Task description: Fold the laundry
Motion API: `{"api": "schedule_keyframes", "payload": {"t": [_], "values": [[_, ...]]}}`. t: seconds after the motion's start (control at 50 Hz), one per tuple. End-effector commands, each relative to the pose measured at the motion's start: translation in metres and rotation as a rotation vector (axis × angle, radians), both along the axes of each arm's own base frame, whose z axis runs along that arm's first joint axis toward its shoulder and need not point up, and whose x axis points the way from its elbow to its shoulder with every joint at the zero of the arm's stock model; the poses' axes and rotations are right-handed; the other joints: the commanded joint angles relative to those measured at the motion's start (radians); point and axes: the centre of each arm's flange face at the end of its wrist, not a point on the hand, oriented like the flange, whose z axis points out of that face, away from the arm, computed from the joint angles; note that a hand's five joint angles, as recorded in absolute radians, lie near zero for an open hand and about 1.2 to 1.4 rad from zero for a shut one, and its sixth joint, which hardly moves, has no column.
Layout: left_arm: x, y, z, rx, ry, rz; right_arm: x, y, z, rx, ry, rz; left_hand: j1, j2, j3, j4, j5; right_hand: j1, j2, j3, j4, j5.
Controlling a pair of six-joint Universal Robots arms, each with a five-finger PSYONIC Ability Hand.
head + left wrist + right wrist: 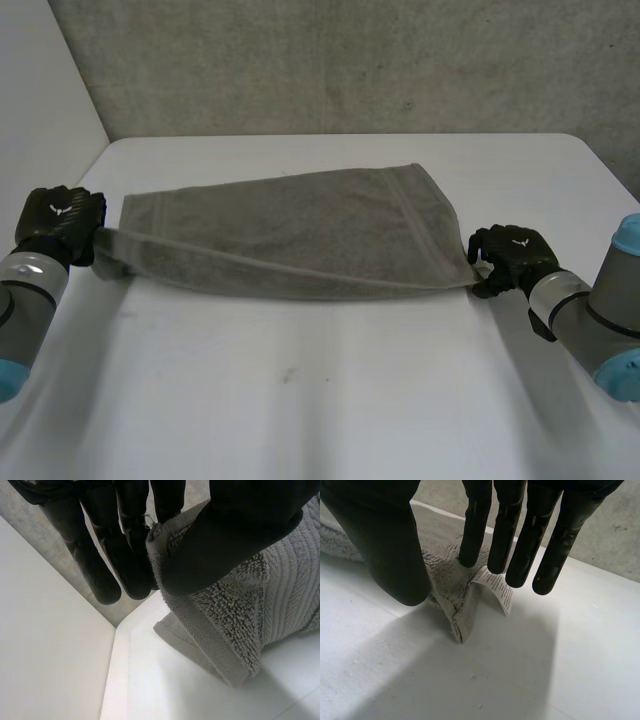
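A grey towel (300, 235) lies across the middle of the white table (330, 400), folded in half, with its near edge lifted and running between my two hands. My left hand (62, 222) holds the towel's left end. In the left wrist view the thumb (235, 530) pinches a towel (240, 615) corner against the fingers. My right hand (515, 258) is partly open around the right end. In the right wrist view the towel (447, 577) corner sits between thumb (385, 540) and fingers, and a white care label (497, 587) hangs from it.
A grey wall (350, 60) stands behind the table's far edge. Bare white tabletop extends in front of the towel toward the near edge. My two forearms are near the left and right sides of the table.
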Motion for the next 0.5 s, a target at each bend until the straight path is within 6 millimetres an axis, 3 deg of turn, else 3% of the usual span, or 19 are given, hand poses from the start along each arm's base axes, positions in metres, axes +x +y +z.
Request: {"api": "schedule_keyframes", "payload": {"t": [0.02, 0.04, 0.16, 0.22, 0.26, 0.3, 0.38, 0.4, 0.42, 0.44, 0.5], "values": [[0.001, 0.0, 0.0, 0.001, -0.001, 0.003, 0.002, -0.007, -0.005, -0.001, -0.005, 0.0, 0.204, 0.178, 0.179, 0.178, 0.179, 0.552, 0.456, 0.467, 0.472, 0.473], [0.001, 0.0, 0.0, 0.001, -0.001, 0.003, 0.002, -0.009, -0.005, -0.005, -0.005, 0.0, 0.204, 0.178, 0.179, 0.178, 0.179, 0.748, 0.653, 0.663, 0.668, 0.669], [-0.003, 0.003, -0.002, 0.013, -0.003, -0.009, 0.001, -0.014, 0.0, -0.019, 0.01, -0.006, 0.204, 0.178, 0.179, 0.178, 0.179, 0.75, 0.655, 0.665, 0.67, 0.671], [-0.003, 0.01, -0.007, 0.062, -0.012, -0.012, -0.001, -0.01, 0.016, -0.02, 0.026, -0.011, 0.204, 0.178, 0.179, 0.178, 0.179, 0.75, 0.655, 0.665, 0.67, 0.671], [-0.004, 0.016, -0.007, 0.089, -0.015, -0.017, -0.004, 0.002, 0.043, -0.043, 0.104, 0.024, 0.204, 0.178, 0.179, 0.178, 0.179, 0.75, 0.655, 0.665, 0.67, 0.671], [-0.005, 0.031, 0.006, 0.131, -0.014, -0.04, -0.007, 0.01, 0.055, -0.063, 0.189, 0.049, 0.204, 0.178, 0.179, 0.178, 0.179, 0.75, 0.655, 0.665, 0.67, 0.671], [-0.007, 0.052, 0.011, 0.223, -0.02, -0.082, -0.021, 0.027, 0.068, -0.065, 0.399, 0.102, 0.204, 0.178, 0.179, 0.178, 0.179, 0.75, 0.655, 0.665, 0.67, 0.671], [-0.008, 0.064, 0.013, 0.273, -0.044, -0.109, -0.03, 0.038, 0.072, -0.042, 0.507, 0.129, 0.204, 0.178, 0.179, 0.178, 0.179, 0.75, 0.655, 0.665, 0.67, 0.671], [-0.008, 0.064, 0.014, 0.274, -0.045, -0.109, -0.038, 0.051, 0.077, -0.008, 0.609, 0.171, 0.204, 0.178, 0.179, 0.178, 0.179, 0.75, 0.655, 0.665, 0.67, 0.671], [-0.007, 0.076, 0.018, 0.313, -0.08, -0.131, -0.038, 0.051, 0.077, -0.008, 0.61, 0.172, 0.204, 0.178, 0.179, 0.178, 0.179, 0.75, 0.655, 0.665, 0.67, 0.671], [0.001, 0.107, 0.023, 0.422, -0.18, -0.16, -0.053, 0.084, 0.085, 0.111, 0.776, 0.276, 0.204, 0.178, 0.179, 0.178, 0.179, 0.75, 0.655, 0.665, 0.67, 0.671]]}}
